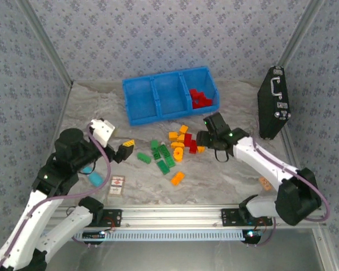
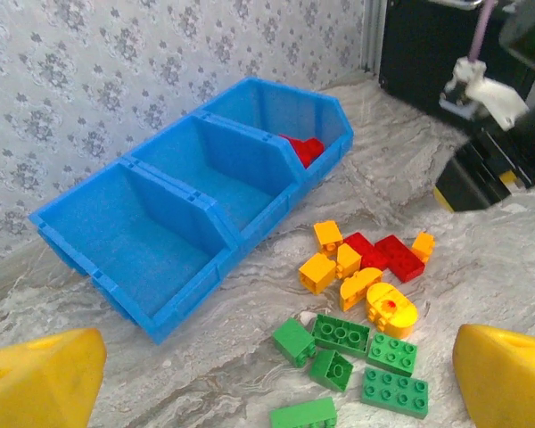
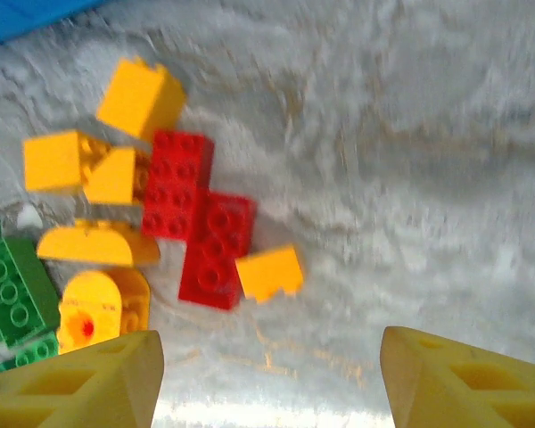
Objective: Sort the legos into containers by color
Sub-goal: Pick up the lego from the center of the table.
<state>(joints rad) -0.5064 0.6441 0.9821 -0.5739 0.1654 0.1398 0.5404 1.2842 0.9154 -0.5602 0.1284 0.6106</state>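
Crowding is the hazard: in front of the blue bin (image 1: 152, 117), whose right compartment already has red legos (image 1: 201, 99), two loose red bricks (image 3: 216, 250) lie touching each other and an orange brick (image 3: 269, 272) on the table (image 3: 410, 134). The right pincer (image 3: 267, 379), spread and empty, hovers just short of them; a pinch could drag the orange one along or knock a red aside. The left pincer (image 1: 124, 149), spread wide, hangs off the bin's left front, holding nothing
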